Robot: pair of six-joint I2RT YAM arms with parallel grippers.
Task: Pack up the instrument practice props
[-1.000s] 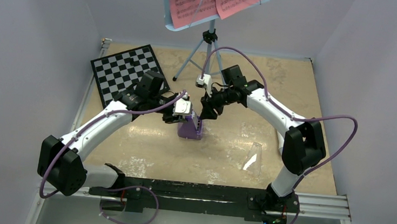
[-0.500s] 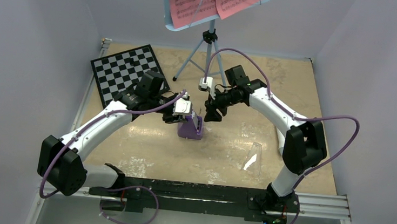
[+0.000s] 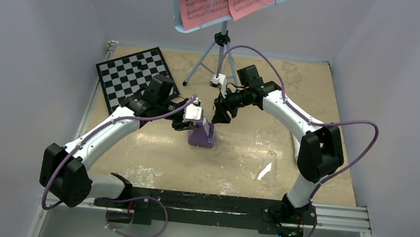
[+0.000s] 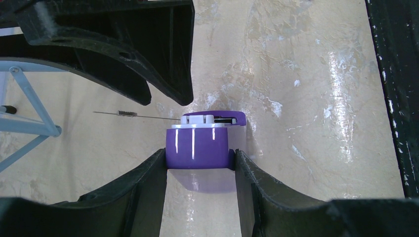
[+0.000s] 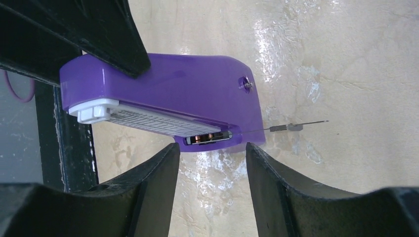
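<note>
The small purple metronome (image 4: pixel 199 148) stands on the table, and my left gripper (image 4: pixel 199 159) is shut near its top from the left side (image 3: pixel 194 127). Its thin pendulum rod (image 5: pixel 291 127) sticks out sideways. My right gripper (image 5: pixel 210 152) hangs open just short of the metronome's (image 5: pixel 163 94) narrow end, nothing between its fingers; from above the right gripper (image 3: pixel 217 118) sits just behind and right of the metronome (image 3: pixel 202 135). The clear cover (image 3: pixel 267 168) lies apart at front right. The light-blue music stand (image 3: pixel 221 45) with pink sheet music (image 3: pixel 198 0) stands at the back.
A black-and-white chessboard (image 3: pixel 134 77) lies at the back left. The stand's tripod legs (image 4: pixel 29 98) spread close behind both grippers. Grey walls close in the table on three sides, and the black mounting rail (image 3: pixel 206 203) runs along the near edge.
My right gripper's jaws have widened a little and the wrist has shifted slightly toward the back. The left gripper and the metronome have stayed put.
</note>
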